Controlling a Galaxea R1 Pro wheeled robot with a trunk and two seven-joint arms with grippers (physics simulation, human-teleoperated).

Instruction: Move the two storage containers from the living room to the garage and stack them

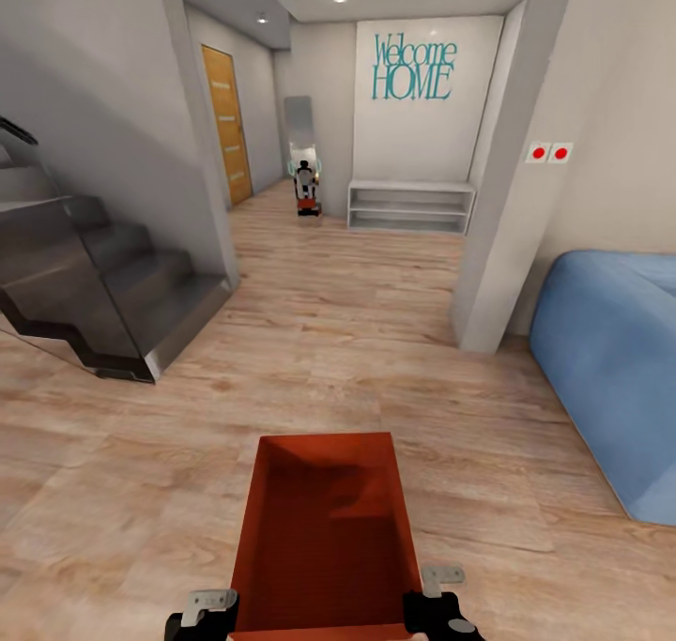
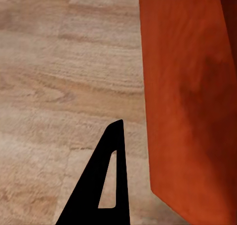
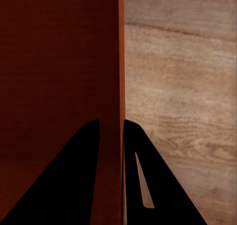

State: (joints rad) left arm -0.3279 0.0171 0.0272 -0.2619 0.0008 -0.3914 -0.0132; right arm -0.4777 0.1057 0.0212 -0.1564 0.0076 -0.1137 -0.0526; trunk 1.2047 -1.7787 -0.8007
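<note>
Container: one orange-red storage container [image 1: 326, 538] is in sight, an open-top rectangular bin with thin straight walls, held out low at the front of the head view above the wood-plank floor [image 1: 376, 341].
Contents: its inside looks bare, with only shadow across the bottom.
Right hand: the right hand [image 3: 110, 136] sits at the bin's near right corner; in the right wrist view its two dark fingers [image 3: 74, 175] stand either side of the thin wall, one inside and one outside, clamped on it.
Left hand: the left hand [image 1: 202, 615] is at the near left corner; the left wrist view shows one finger [image 2: 106, 185] outside the wall, just beside it, with the other out of sight, so its grip cannot be told.
Count: one bin, two hands.
Room: light wood planks, grey stairs [image 1: 103, 284] to the left, a blue sofa [image 1: 610, 359] to the right.
Beyond: a hallway with a white low shelf [image 1: 410, 206] under teal "Welcome HOME" lettering [image 1: 413, 67], a wooden door [image 1: 228, 125], and two red wall switches [image 1: 549, 152].
</note>
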